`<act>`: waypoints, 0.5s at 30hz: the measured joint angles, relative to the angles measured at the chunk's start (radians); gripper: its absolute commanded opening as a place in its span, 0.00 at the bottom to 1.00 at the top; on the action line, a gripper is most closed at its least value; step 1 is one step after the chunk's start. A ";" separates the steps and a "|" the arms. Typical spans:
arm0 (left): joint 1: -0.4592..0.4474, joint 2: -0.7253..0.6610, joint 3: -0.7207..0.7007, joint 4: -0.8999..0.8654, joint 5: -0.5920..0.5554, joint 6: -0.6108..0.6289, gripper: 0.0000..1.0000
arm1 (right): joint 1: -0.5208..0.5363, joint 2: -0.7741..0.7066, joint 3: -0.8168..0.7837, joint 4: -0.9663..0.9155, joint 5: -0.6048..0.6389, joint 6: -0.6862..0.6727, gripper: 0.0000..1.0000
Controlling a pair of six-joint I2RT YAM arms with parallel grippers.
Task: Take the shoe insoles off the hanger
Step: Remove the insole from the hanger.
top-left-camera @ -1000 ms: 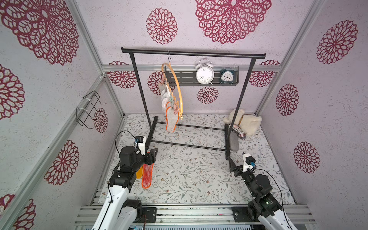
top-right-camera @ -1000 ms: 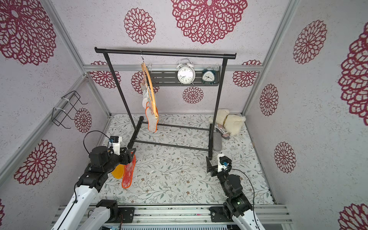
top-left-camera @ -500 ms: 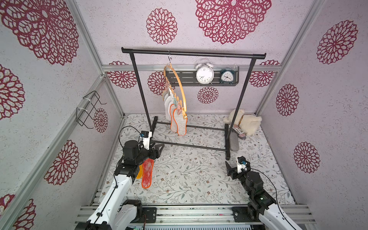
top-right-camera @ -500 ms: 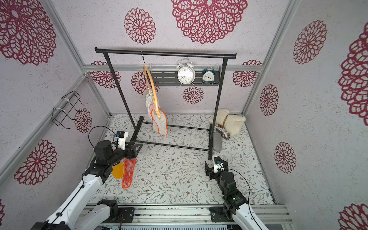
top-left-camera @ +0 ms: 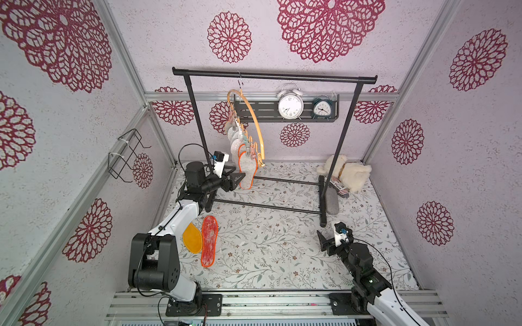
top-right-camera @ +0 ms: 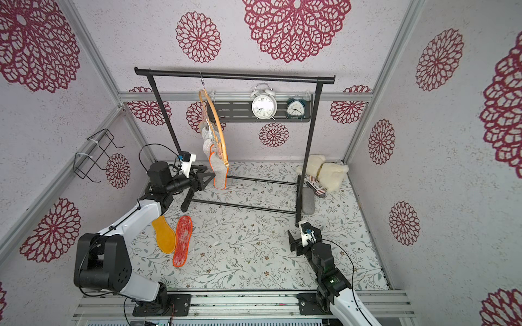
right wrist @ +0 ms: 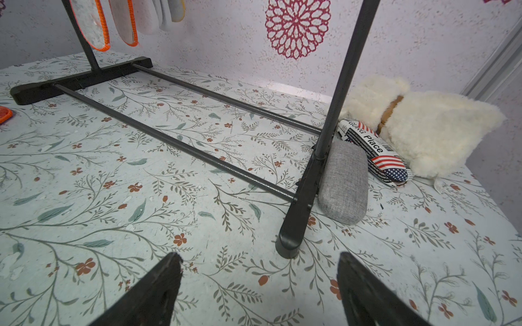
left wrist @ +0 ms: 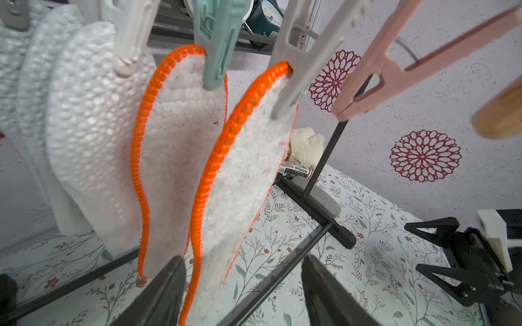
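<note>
Hanger (top-left-camera: 257, 127) orange-tan. Hung insoles (left wrist: 90, 113) white, two near ones orange-edged. Left on table: red-speckled insole (top-left-camera: 209, 242), yellow-orange insole (top-left-camera: 192, 238). Rack (top-left-camera: 282, 76) black. Walls (top-left-camera: 452, 158) pale lilac, crimson rosettes. Table (top-left-camera: 282, 254) pale, leaf-sprigged.

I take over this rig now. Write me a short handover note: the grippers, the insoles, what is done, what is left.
Left gripper: open, jaws either side of the lower tip of the nearest hanging insole, not closed.
Right gripper: open, empty, low over the table near the rack foot.
Done: yellow-orange insole and red-speckled insole lie on the table.
Left: the other insoles hang clipped on the hanger.
</note>
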State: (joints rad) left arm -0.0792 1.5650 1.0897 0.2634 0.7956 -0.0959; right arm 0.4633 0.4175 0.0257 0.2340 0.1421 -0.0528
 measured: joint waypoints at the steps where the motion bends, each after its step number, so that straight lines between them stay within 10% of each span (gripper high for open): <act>1: 0.000 0.017 0.028 -0.008 0.006 0.013 0.69 | 0.000 0.000 0.000 0.000 0.000 0.000 0.89; 15: -0.024 0.166 0.166 0.010 0.142 0.043 0.60 | -0.001 0.018 0.000 0.000 -0.015 0.000 0.89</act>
State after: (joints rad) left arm -0.1032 1.7306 1.2560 0.2737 0.9379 -0.0532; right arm 0.4622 0.4358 0.0261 0.2340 0.1272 -0.0528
